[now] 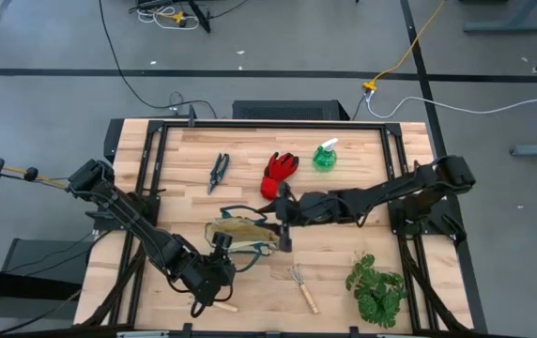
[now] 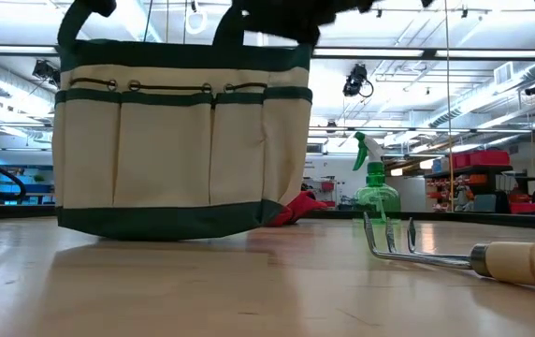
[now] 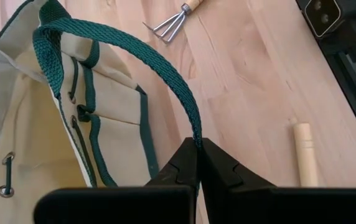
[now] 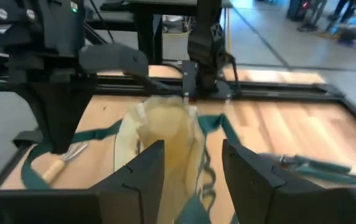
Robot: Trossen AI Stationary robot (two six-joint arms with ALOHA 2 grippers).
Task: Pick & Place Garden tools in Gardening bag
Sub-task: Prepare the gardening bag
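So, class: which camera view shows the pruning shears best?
The high view: the pruning shears lie whole on bare table, left of the red glove. The right wrist view catches them blurred at its edge; the low and left wrist views miss them.

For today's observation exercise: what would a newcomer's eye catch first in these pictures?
The cream gardening bag stands mid-table, the left hand pinching its green handle while the right hand hovers over its mouth. Behind it lie the red glove and green spray bottle.
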